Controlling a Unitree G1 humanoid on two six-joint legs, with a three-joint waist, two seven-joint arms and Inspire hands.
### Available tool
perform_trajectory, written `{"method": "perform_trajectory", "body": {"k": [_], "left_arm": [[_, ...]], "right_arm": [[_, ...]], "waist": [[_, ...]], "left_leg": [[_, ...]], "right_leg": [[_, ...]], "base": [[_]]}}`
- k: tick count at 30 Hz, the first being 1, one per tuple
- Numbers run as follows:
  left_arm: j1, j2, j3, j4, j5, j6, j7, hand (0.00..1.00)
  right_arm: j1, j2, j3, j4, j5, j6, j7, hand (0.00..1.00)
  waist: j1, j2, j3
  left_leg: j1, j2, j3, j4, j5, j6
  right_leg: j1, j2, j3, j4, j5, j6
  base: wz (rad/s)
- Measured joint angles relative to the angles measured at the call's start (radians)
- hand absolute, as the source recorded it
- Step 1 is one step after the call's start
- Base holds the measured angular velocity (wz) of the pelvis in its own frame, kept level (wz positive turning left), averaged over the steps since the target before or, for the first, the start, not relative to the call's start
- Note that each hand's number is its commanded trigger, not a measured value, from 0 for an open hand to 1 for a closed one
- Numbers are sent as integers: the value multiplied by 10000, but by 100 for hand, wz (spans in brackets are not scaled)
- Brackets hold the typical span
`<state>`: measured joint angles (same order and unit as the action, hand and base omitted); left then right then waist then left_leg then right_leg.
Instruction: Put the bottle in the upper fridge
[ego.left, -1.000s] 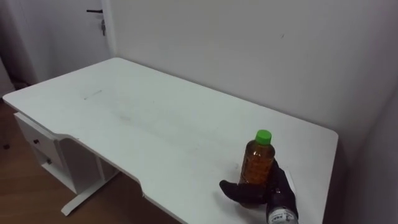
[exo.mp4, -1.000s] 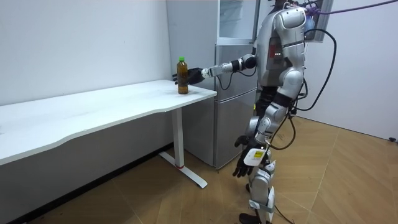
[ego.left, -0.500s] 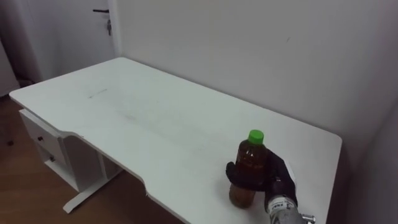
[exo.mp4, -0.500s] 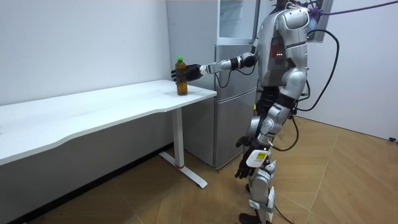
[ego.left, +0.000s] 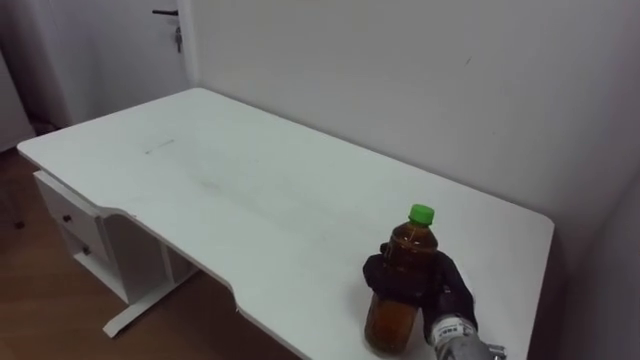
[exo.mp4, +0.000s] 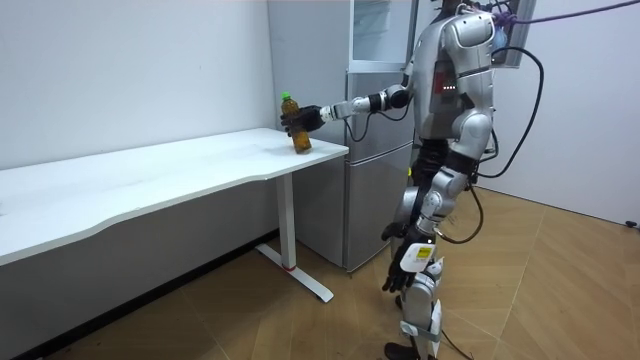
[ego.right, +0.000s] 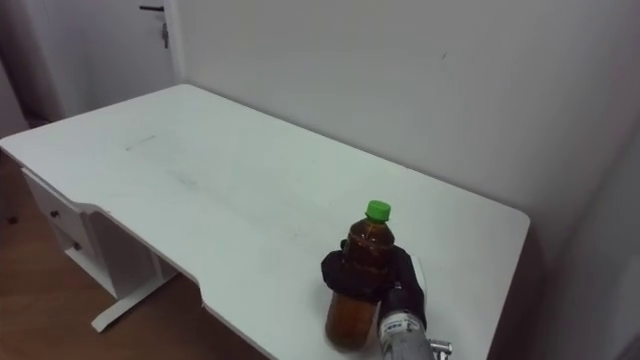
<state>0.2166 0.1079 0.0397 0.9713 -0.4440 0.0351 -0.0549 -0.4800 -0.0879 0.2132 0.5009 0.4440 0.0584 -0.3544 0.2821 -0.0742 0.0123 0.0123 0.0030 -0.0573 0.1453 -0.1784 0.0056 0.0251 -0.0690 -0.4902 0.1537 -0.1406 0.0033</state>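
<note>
Bottle: a clear plastic bottle (ego.left: 398, 300) with a green cap (ego.left: 423, 212), nearly full of brown drink. It is at the corner of the table (ego.left: 250, 190) closest to the robot, and the right hand holds it.
Tilt: the bottle leans over. Its bottom seems to be just off the table top, but that is hard to be sure of.
Right hand: the right hand (ego.left: 452, 292) is wrapped round the bottle's middle, with dark fingers (ego.left: 385, 275) curled across the front.
Left hand: the left hand (exo.mp4: 398, 280) hangs low by the robot's leg, well away from the table. It is open.
Weight: it is so full that it is likely quite heavy for its size, and the drink will slosh.
Feel: the plastic is smooth and may slip. It is thin, so it gives a bit when squeezed, but it will not smash like glass.
Best hold: round the wide middle, not by the cap.
Table top: white, flat and smooth.
Room: the fridge (exo.mp4: 375, 150) stands just past the table's end, by the bottle's corner. A white wall (ego.left: 400, 80) runs along the table's back edge. A door (ego.left: 165, 25) is beyond the table's far end. Drawers (ego.left: 62, 222) sit under that far end. The wood floor (exo.mp4: 300, 320) lies under the table.
</note>
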Motion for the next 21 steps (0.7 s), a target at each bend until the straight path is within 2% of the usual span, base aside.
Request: {"method": "perform_trajectory", "body": {"k": [5,8,11,13,17,18,21], "left_arm": [[-1,-24,159,-1,73,4,-50,0],[12,-22,160,53,41,11,-55,0],[94,-51,380,202,137,-14,-28,0],[103,-32,407,378,139,-55,15,0],[116,66,395,528,134,-116,14,0],[115,57,427,645,117,-127,5,0],[109,149,434,802,111,-157,-25,0]], "right_arm": [[12,-43,7,-102,-30,96,494,100],[43,-330,9,-721,-136,412,787,100],[143,-514,-149,-2070,-277,584,1060,100],[241,-638,-414,-3071,-94,630,1323,100],[320,-723,-691,-4323,-75,691,1644,100],[323,-739,-814,-4745,-143,803,1750,100],[321,-1059,-996,-5685,-134,970,1975,100]], "waist": [[-43,70,-5],[-132,160,-23],[-460,208,-30],[-622,212,-28],[-950,217,-31],[-1024,217,-33],[-1279,213,-39]], "left_leg": [[8,9,315,69,1,0],[9,22,511,70,1,0],[3,30,600,67,1,0],[129,44,902,59,1,0],[248,114,1219,43,1,0],[255,122,1365,44,1,0],[354,156,1535,37,0,-1]], "right_leg": [[-86,3,266,6,1,0],[-166,-10,392,49,2,-1],[-262,-18,527,138,1,-1],[-207,-12,734,139,1,-1],[-208,-6,953,167,4,2],[-265,1,1076,191,13,-7],[-294,14,1273,285,18,-12]], "base": [[-14],[-14],[-9],[-20],[-21],[-24],[-20]]}}
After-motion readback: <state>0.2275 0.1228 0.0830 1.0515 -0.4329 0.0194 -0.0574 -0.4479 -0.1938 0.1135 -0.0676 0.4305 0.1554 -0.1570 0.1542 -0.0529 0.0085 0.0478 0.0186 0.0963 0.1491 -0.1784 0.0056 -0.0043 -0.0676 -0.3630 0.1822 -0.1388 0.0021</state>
